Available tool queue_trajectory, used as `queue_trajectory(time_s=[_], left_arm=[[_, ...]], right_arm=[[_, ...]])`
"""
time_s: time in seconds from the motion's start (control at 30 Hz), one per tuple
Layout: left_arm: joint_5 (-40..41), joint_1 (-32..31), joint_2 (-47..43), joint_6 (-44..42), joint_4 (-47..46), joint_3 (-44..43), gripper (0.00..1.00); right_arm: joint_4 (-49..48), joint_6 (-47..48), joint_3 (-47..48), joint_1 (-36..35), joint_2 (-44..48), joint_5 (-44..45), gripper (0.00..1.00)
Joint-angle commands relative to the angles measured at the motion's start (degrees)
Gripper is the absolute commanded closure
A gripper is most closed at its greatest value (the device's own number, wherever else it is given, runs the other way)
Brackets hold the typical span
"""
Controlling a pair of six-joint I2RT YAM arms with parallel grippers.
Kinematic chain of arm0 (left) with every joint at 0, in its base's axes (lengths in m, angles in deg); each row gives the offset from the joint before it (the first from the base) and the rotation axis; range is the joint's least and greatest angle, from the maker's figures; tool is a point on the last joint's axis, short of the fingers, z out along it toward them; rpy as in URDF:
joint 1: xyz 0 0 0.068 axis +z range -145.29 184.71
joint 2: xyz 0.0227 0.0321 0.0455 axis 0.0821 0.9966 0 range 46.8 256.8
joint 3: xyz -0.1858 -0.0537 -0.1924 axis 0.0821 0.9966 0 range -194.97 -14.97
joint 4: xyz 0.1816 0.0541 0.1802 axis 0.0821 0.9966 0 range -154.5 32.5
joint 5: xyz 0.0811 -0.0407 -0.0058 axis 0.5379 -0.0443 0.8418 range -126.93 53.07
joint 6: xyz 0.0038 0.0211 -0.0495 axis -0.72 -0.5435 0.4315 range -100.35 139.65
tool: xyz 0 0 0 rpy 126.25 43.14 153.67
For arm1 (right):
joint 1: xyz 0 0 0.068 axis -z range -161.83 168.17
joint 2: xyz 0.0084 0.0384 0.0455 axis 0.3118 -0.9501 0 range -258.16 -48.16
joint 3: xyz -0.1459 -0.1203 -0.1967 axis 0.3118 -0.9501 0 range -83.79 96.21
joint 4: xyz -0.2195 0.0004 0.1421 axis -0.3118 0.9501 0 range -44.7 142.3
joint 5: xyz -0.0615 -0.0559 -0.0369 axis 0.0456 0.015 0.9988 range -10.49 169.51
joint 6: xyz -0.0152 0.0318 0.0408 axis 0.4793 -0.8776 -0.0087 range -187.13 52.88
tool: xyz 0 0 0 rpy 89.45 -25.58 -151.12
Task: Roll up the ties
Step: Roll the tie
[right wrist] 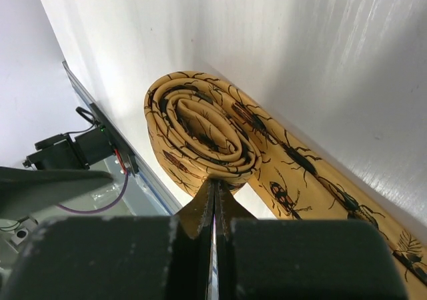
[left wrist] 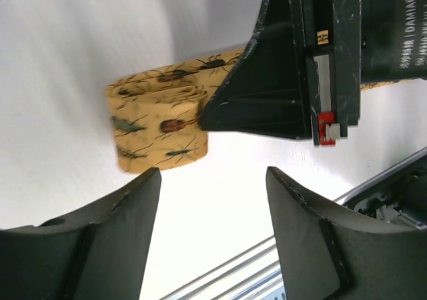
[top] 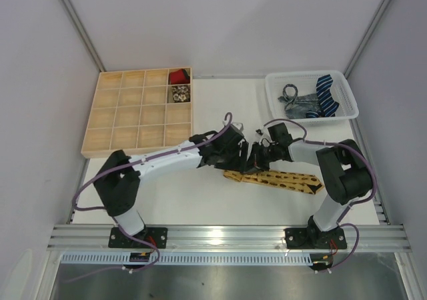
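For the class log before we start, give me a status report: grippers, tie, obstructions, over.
Right gripper shut on yellow tie, partly rolled, tail flat on table. Left gripper open near roll, empty. No obstruction seen.

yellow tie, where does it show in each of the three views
Top external: yellow tie lies flat right of centre, its rolled end in view.
Left wrist: yellow tie, rolled, left of centre.
Right wrist: yellow tie, roll end-on, centre.
Shared landmark: the right gripper pinching the roll.
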Motion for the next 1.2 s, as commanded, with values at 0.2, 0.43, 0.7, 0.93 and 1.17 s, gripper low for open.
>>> queue_trajectory(time_s=[0.2, 0.43, 0.7, 0.93, 1.17], left_arm=[[-6.76, 4.91, -11.18, -2.99, -4.46, 8.25, 0.62], [-6.16, -0.45, -5.92, 0.44, -7.9, 11.61, 0.9], [2.1, -2.39, 2.26, 3.08, -7.9, 8.97, 0.87], [2.37, -2.48, 4.55, 1.85, -7.37, 6.33, 0.87], [2.45, -3.0, -7.71, 2.03, -5.45, 13.36, 0.79]], right_arm=[[-1.29, 0.55, 4.4, -0.32, -1.25, 2.02, 1.0], [0.65, 0.2, 7.48, -0.59, -1.43, 2.63, 1.0], [2.66, 0.02, 8.45, -1.12, -1.08, 3.6, 1.0], [5.04, 0.02, 9.06, -1.29, 1.11, 4.3, 1.0], [5.57, -0.24, 8.01, -2.78, 3.49, 4.92, 1.0]])
